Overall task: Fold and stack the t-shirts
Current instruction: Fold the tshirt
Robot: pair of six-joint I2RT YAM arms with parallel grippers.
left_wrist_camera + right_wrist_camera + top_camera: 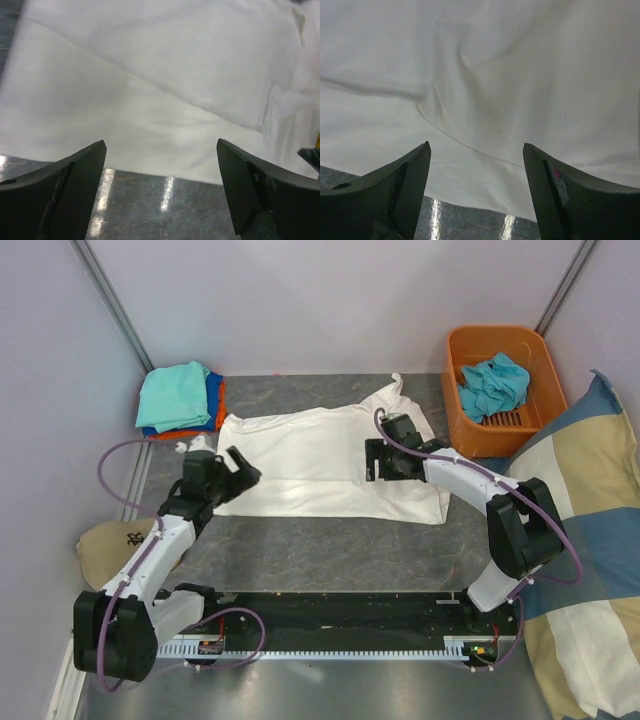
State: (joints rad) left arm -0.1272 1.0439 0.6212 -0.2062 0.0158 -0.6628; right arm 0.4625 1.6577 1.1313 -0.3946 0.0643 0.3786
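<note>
A large white t-shirt (320, 455) lies spread flat across the middle of the table, its print not showing. My left gripper (243, 468) is open and empty over the shirt's left edge. In the left wrist view the white cloth (150, 90) fills the frame above the bare table. My right gripper (371, 460) is open and empty above the shirt's right half; the right wrist view shows wrinkled white cloth (485, 75) under it. A stack of folded tees, teal (178, 393) on top of blue and orange, sits at the back left. A crumpled teal tee (493, 385) lies in the orange basket.
The orange basket (505, 435) stands at the back right. A blue-and-cream checked cushion (590, 540) lies along the right side. A tan cap (108, 545) sits at the left edge beside my left arm. Walls close off the back and sides.
</note>
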